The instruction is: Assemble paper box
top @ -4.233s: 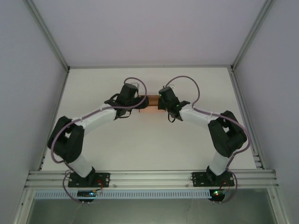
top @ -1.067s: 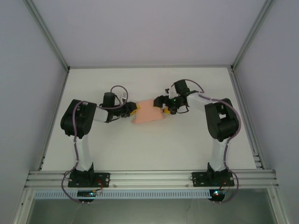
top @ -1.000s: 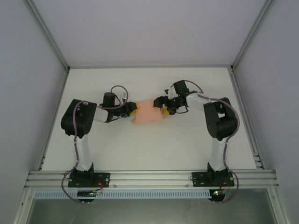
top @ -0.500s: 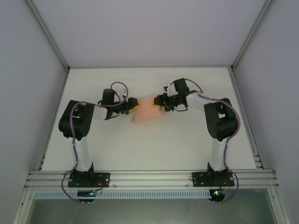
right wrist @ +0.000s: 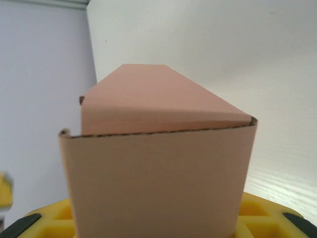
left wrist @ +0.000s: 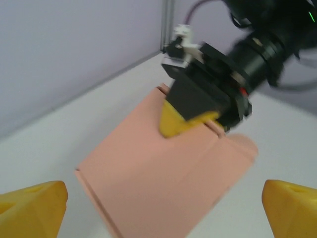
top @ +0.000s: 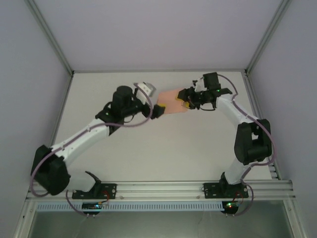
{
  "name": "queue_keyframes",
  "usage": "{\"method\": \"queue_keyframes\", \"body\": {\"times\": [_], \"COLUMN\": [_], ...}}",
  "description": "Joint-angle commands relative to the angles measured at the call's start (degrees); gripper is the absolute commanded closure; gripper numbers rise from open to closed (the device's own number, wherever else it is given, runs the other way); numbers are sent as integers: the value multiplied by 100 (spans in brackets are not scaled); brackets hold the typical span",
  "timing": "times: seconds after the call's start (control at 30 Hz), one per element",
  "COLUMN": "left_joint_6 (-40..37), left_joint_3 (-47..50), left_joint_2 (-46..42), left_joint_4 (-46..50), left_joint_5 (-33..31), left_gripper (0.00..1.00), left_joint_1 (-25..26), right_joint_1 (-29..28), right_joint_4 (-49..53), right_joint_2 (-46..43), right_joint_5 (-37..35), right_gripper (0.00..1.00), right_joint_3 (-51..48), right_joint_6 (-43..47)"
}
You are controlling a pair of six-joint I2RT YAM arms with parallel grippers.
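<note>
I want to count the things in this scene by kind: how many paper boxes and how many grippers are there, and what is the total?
paper box: 1
grippers: 2 (left gripper, right gripper)
total: 3

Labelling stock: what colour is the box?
Salmon pink, unmarked; the box shows best in the left wrist view.

The left arm (top: 84, 135) and right arm (top: 232, 110) are wearing white shells between bulky black joints. Purple cables (top: 32, 171) are looping alongside, a green light (top: 231, 204) is glowing at lower right, and the left gripper (left wrist: 161, 206) is showing blunt yellow fingertips (left wrist: 33, 204).
</note>
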State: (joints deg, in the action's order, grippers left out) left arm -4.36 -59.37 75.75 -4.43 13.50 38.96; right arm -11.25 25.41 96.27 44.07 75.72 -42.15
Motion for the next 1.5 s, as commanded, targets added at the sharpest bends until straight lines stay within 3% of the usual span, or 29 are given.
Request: {"method": "queue_keyframes", "body": {"times": [0.0, 0.2, 0.57, 0.7, 0.9, 1.1, 1.3, 1.47], "left_joint_6": [-2133, -3246, -3633, -3768, -3791, -3792, -3780, -3483], "left_joint_3": [287, 49, -29, 38, -19, -92, -47, -145], "left_joint_2": [-237, 207, 1044, 1150, 1346, 1399, 1283, 1019], "left_joint_4": [560, 754, -265, -574, -650, -558, -401, 325], "left_joint_5": [-1536, -2746, -3254, -3152, -3161, -3169, -3094, -2726], "left_gripper": [0, 0, 0, 10, 36, 58, 65, 66], "left_joint_1": [449, 1372, 1430, 1431, 1423, 1421, 1422, 1340], "right_joint_1": [238, 544, 509, 470, 318, 329, 376, 598], "right_joint_4": [1701, 2111, 2859, 2961, 2797, 3423, 3146, 2837], "right_joint_2": [-256, -390, -337, -241, -83, 102, 3, -271], "right_joint_5": [24, 936, 1164, 1208, 1417, 1320, 1289, 731], "right_gripper": [58, 57, 58, 57, 55, 48, 40, 17], "right_joint_3": [449, 304, 346, 363, 374, 690, 689, 665], "right_joint_6": [93, -697, -764, -714, -814, -262, -330, -303]}}
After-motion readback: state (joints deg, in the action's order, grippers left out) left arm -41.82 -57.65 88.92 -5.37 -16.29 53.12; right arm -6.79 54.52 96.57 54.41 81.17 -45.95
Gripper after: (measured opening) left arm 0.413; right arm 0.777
